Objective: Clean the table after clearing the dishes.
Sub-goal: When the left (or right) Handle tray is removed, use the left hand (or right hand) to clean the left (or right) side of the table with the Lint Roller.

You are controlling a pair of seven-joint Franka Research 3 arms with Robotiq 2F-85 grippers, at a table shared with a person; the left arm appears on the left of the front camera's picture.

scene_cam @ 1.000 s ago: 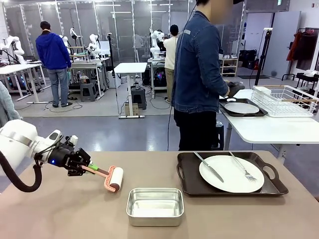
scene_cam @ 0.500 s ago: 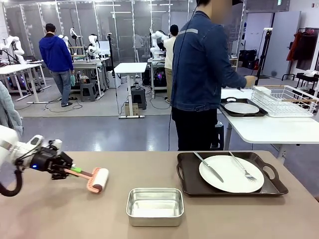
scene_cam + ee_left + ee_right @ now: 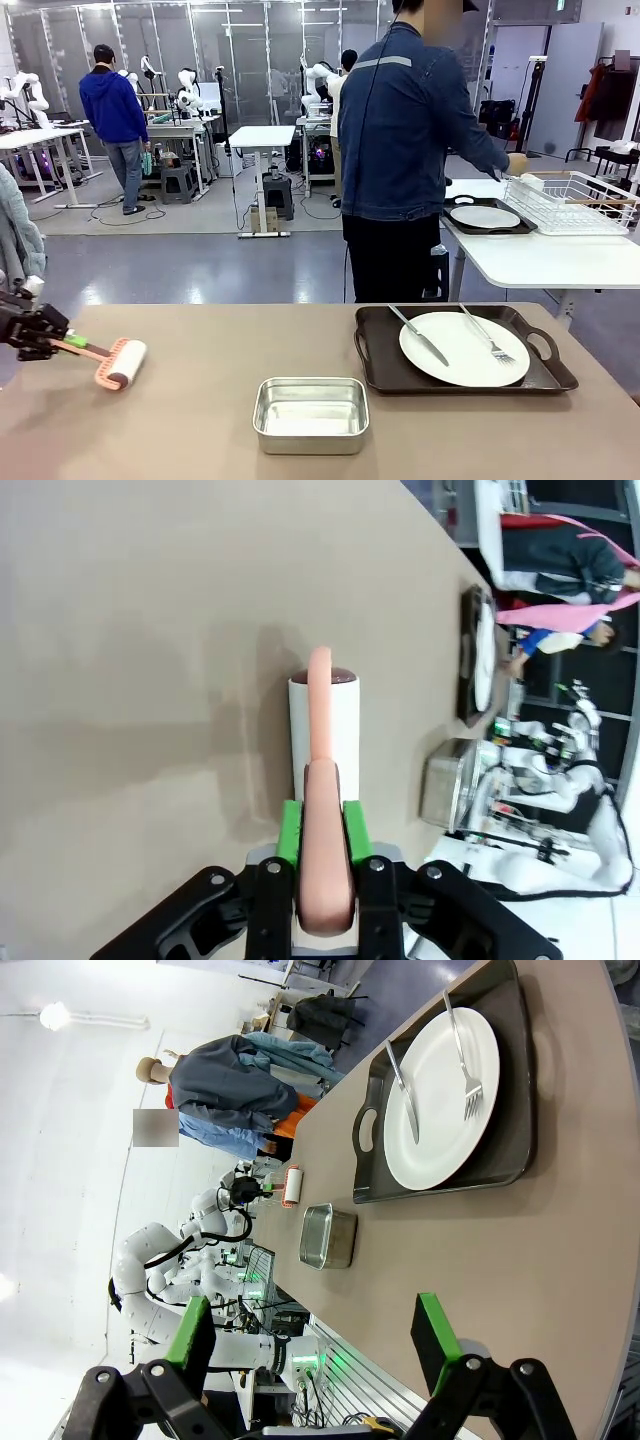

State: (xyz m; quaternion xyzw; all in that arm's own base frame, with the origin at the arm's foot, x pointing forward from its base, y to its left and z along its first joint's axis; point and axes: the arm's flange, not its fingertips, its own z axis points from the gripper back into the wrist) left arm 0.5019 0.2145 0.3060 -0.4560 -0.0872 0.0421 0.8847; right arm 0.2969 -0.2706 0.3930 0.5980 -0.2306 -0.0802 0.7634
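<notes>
My left gripper (image 3: 60,340) hangs over the far left edge of the beige-brown table (image 3: 200,430), shut on the pink handle of a lint roller (image 3: 122,363) whose white roll rests on the tabletop. In the left wrist view the green pads (image 3: 290,832) clamp that handle, with the lint roller (image 3: 325,720) pointing straight ahead. A white plate (image 3: 460,357) with knife (image 3: 420,335) and fork (image 3: 488,335) lies on a dark tray (image 3: 378,362) at the right. My right gripper (image 3: 312,1305) stands open above the table edge, facing the plate (image 3: 440,1100).
A square steel pan (image 3: 311,413) sits at the front middle. A person (image 3: 400,150) stands behind the table, back turned, reaching toward a white wire rack (image 3: 570,200) on a white side table, where a second plate (image 3: 485,216) lies on a dark tray.
My left arm has drawn the lint roller leftward across the table, from near the middle to the left edge. The person has reached out to the right toward the rack.
</notes>
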